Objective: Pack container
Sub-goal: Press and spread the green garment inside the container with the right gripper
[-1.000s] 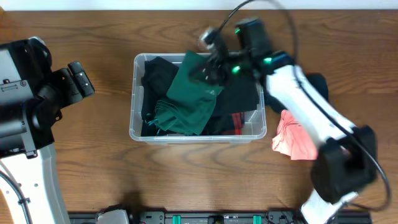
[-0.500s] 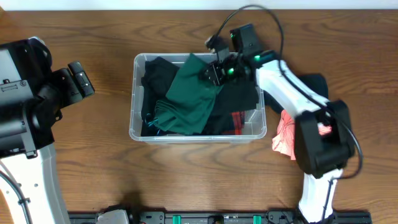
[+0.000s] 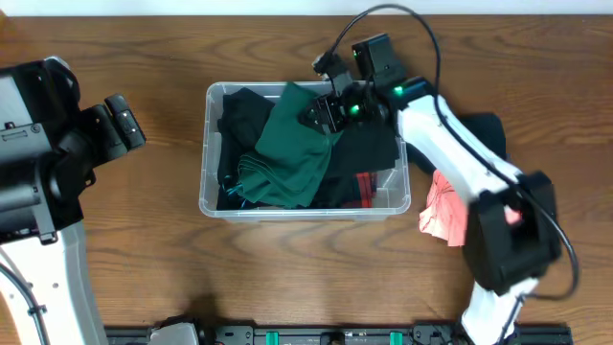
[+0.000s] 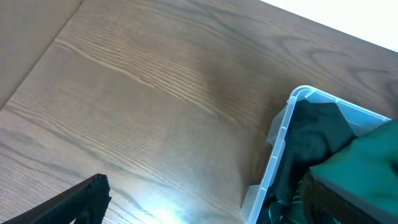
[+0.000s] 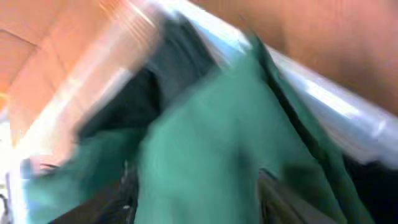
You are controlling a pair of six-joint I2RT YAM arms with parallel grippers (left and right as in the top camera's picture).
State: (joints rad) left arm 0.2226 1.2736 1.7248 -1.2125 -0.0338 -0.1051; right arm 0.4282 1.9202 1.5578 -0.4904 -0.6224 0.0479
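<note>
Container place: we see the container (image 3: 204, 163) in the middle of the overhead frame, on the wooden table (image 3: 144, 249); in the left wrist view its corner is at the lower right.
Right claw: the right gripper (image 3: 321, 113) is over the upper right part of the green garment (image 3: 287, 158). The wrist picture is blurred, but the claw is opening, not gripping the cloth.
Left claw: the left gripper (image 3: 123, 123) waits at the left of the frame, well apart from the bin. We judge its fingers spread, with nothing between them.
Risk one: the green cloth rises to the far rim. If the claw lifts with cloth caught, we think it may drag the garment out.
Risk two: a push on the light bin could slide it on the smooth wood.
Risk three: the heap is already high; the pink cloth (image 3: 448, 218) at the right may not fit inside.
Materials: clear hard plastic with rounded corners; soft, creased fabric; black garments (image 3: 244, 120) underneath.
</note>
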